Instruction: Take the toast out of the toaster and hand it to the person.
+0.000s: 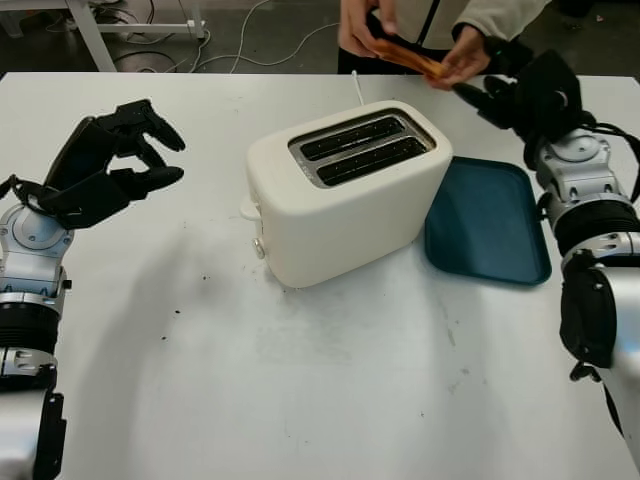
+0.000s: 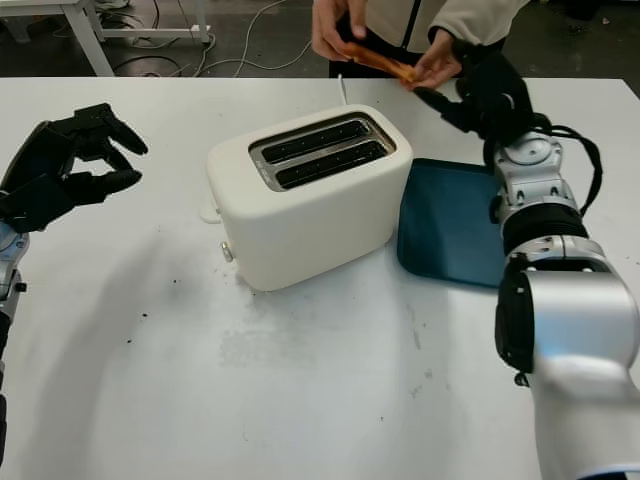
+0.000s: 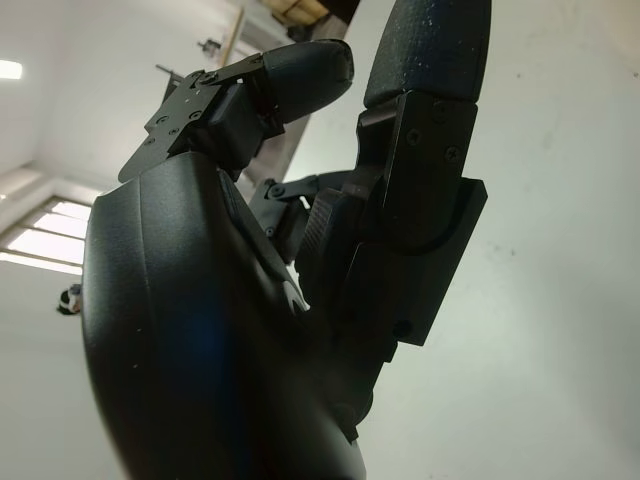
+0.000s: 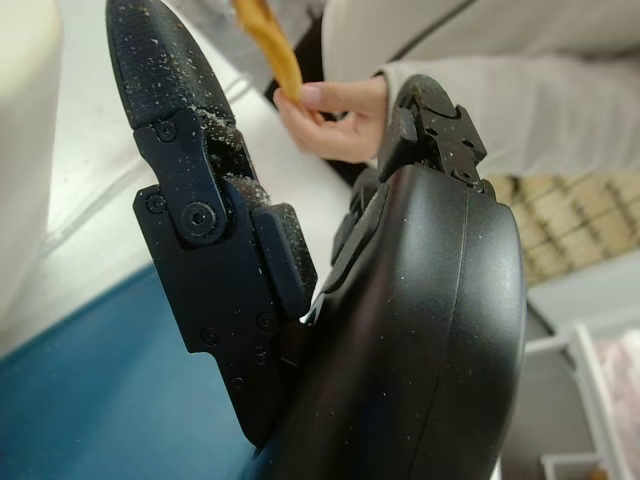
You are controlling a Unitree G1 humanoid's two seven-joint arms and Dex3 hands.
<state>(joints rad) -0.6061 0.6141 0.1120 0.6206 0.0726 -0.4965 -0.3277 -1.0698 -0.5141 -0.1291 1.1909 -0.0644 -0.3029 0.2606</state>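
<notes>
The white two-slot toaster stands mid-table, and both of its slots look dark and empty. A person at the far edge holds the orange-brown toast in both hands. My right hand is open just beside the person's hand, above the table's far right, holding nothing. In the right wrist view the toast is pinched by the person's fingers beyond my black fingers. My left hand is loosely curled and raised over the table to the left of the toaster.
A dark teal tray lies flat to the right of the toaster, under my right forearm. The toaster's white cord runs to the table's far edge. Crumbs dot the white table in front.
</notes>
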